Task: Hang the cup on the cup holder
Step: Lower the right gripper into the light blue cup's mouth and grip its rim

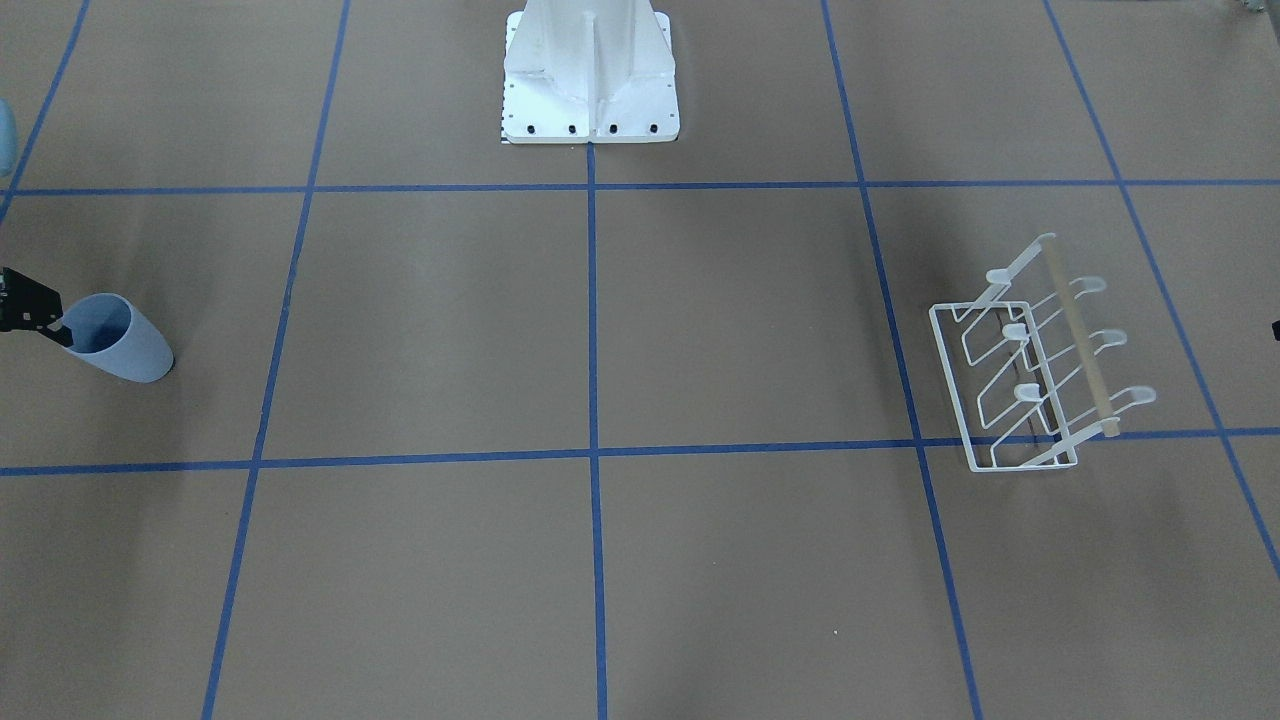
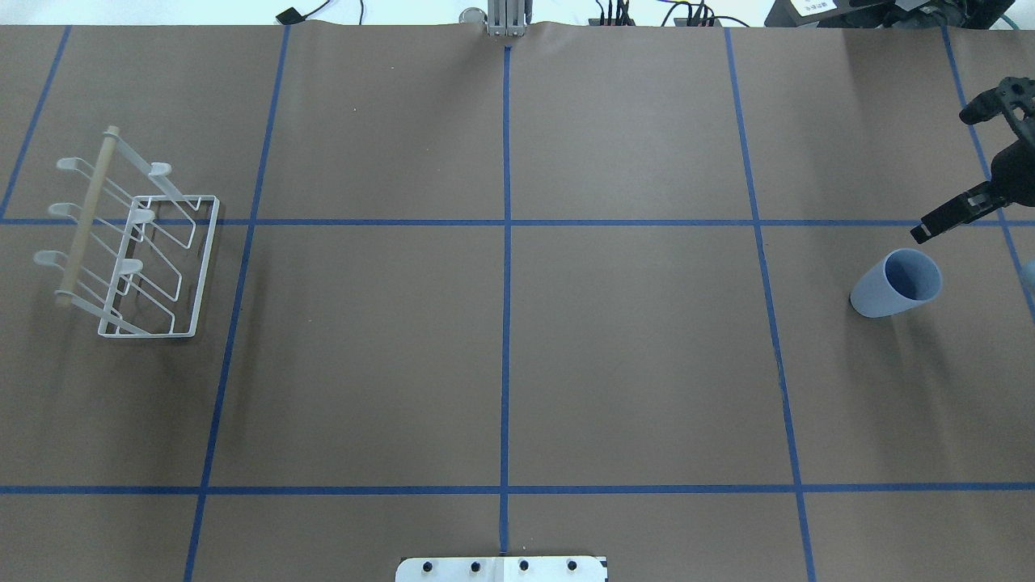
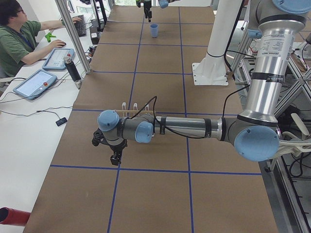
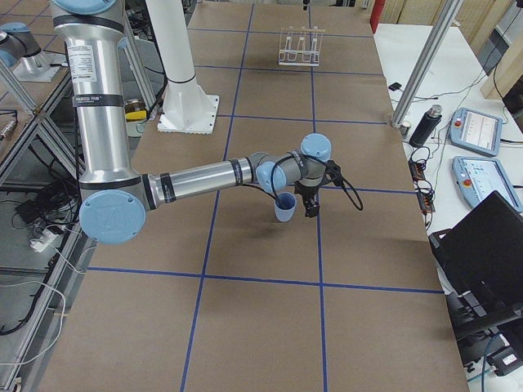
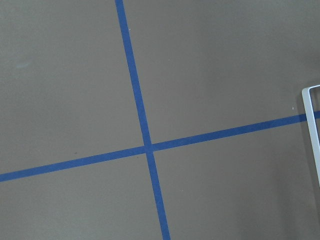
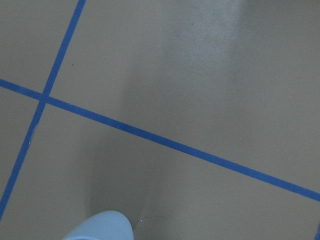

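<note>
The pale blue cup point(image 2: 897, 283) stands upright on the brown table at the robot's far right, and also shows in the front view point(image 1: 120, 340) and the right side view point(image 4: 284, 208). My right gripper point(image 4: 310, 202) hangs beside it. One black finger point(image 2: 942, 218) is still short of the cup's rim and the other black part is well apart, so it looks open and empty. The white wire cup holder point(image 2: 129, 242) with its wooden rod stands at the far left, empty point(image 1: 1040, 360). My left gripper point(image 3: 115, 156) hovers beyond the holder's outer end; I cannot tell if it is open or shut.
The white robot base point(image 1: 590, 80) stands at the table's middle edge. An operator point(image 3: 19, 39) sits at a side desk with tablets and a black bottle point(image 3: 72, 68). Metal posts point(image 4: 425, 61) and a laptop point(image 4: 482, 253) flank the far side.
</note>
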